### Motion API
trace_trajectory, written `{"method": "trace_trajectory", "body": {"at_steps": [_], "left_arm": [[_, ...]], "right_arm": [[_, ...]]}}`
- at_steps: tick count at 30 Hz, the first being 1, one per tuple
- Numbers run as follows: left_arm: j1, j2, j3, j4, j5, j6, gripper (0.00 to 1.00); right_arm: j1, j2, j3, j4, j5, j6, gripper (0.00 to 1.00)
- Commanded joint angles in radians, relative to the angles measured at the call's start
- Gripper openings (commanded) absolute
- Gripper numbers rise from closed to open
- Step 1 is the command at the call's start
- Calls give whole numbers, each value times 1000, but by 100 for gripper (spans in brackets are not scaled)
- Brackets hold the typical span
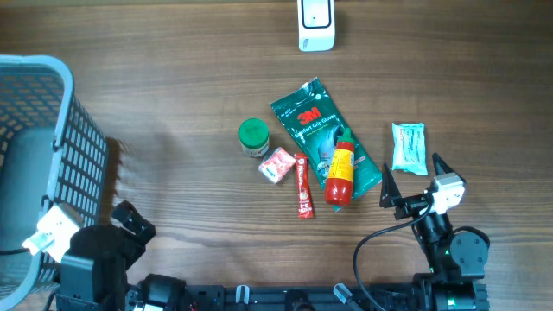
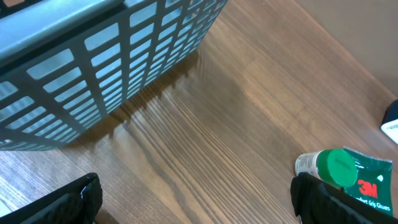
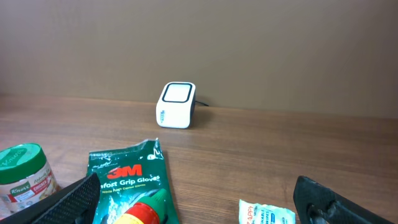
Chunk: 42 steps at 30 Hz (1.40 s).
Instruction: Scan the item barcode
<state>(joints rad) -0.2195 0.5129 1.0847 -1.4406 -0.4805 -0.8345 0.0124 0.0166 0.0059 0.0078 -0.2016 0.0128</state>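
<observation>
With left gripper [image 2: 196, 208] and right gripper [image 3: 199, 205] wide open, empty, I'd grasp the bottle [image 1: 340, 173] without covering its barcode.

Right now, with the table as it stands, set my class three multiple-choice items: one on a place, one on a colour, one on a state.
1. Where on the table does the scanner stand?
A. near left corner
B. near right corner
C. far side, near the middle

2. What colour is the lid of the jar?
A. red
B. green
C. white

3. How is the right gripper?
A. open, holding nothing
B. shut on the jar
C. shut on the scanner

Answers:
1 C: it sits at the top edge of the overhead view, beyond the items.
2 B: the round lid shows green from above.
3 A: its fingers stand apart with nothing between them.
</observation>
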Motion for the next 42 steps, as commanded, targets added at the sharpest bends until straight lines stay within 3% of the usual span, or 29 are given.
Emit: {"method": "trace_trajectory", "body": {"at_steps": [1, 37, 39, 42], "left_arm": [[8, -3, 11, -15, 5, -11, 100], [8, -3, 11, -16, 5, -11, 100], [8, -3, 11, -16, 5, -11, 100], [8, -3, 11, -16, 5, -11, 100]], "right_arm": [[3, -3, -1, 6, -5, -10, 100], [3, -3, -1, 6, -5, -10, 100], [3, -3, -1, 92, -5, -54, 100], [3, -3, 0, 135, -114, 181, 100]]}}
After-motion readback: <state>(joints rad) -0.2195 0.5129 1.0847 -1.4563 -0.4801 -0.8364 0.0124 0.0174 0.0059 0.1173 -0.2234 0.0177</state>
